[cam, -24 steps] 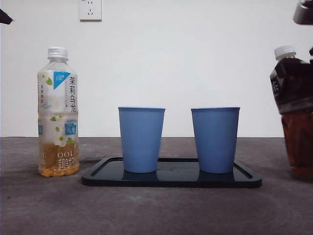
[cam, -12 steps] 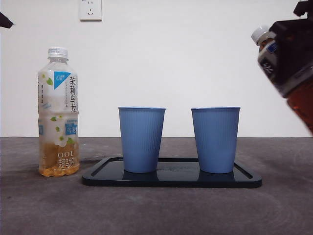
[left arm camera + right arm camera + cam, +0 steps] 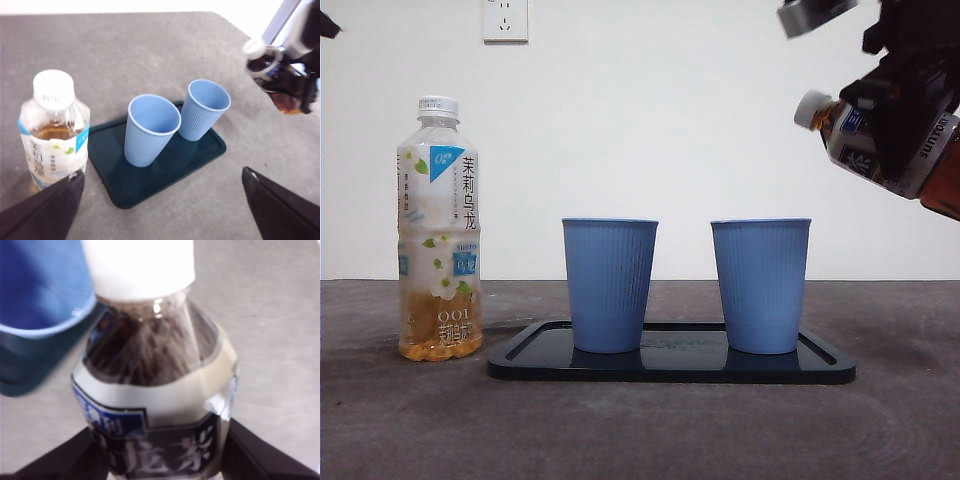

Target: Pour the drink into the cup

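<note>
A dark tea bottle (image 3: 855, 135), white cap on, hangs tilted at the upper right of the front view, its neck pointing toward the cups. My right gripper (image 3: 912, 105) is shut on its body; the right wrist view shows the bottle (image 3: 155, 390) filling the space between the gripper's (image 3: 160, 462) jaws. Two blue cups stand upright on a black tray (image 3: 670, 368): the left cup (image 3: 609, 285) and the right cup (image 3: 760, 285). The bottle's cap is above and to the right of the right cup (image 3: 202, 107). My left gripper (image 3: 162, 215) is open and holds nothing.
A pale jasmine tea bottle (image 3: 439, 230) with a white cap stands upright on the table left of the tray, close under the left gripper (image 3: 54, 130). A wall socket (image 3: 505, 20) sits on the white wall behind.
The dark bottle has risen from the table at the right edge, tipped over with its cap leftward, and moved up and toward the cups. Cups, tray and jasmine bottle have not moved.
</note>
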Motion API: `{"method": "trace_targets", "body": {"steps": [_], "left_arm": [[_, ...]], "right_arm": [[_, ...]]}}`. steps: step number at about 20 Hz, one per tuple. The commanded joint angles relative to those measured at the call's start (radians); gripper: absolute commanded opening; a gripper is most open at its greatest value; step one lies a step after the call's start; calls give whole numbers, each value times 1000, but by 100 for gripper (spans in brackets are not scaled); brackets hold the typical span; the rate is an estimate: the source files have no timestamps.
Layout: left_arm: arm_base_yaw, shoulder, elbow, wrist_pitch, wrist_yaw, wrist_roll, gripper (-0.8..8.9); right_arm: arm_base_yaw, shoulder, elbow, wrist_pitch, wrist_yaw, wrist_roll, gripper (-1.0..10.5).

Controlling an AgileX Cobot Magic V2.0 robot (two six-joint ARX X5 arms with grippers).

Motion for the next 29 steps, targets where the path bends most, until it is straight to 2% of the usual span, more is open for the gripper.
{"method": "trace_targets", "body": {"steps": [1, 11, 17, 21, 24, 29], "left_arm": [[-4, -5, 19, 11, 4, 16, 498], [-5, 2, 19, 5, 4, 15, 498], [-5, 2, 19, 1, 4, 15, 498], [-5, 2, 19, 0, 4, 15, 498], [-5, 2, 19, -1, 4, 15, 498], [-6, 2, 19, -3, 4, 15, 498]], "right_arm": [[22, 48, 67, -11, 45, -60, 199], [115, 150, 81, -53, 256, -217, 199], [134, 166, 81, -58, 318, -282, 199], [147, 171, 81, -60, 356, -352, 199], [161, 176, 81, -60, 420, -399, 199], [177, 182, 81, -53, 457, -443, 199]]}}
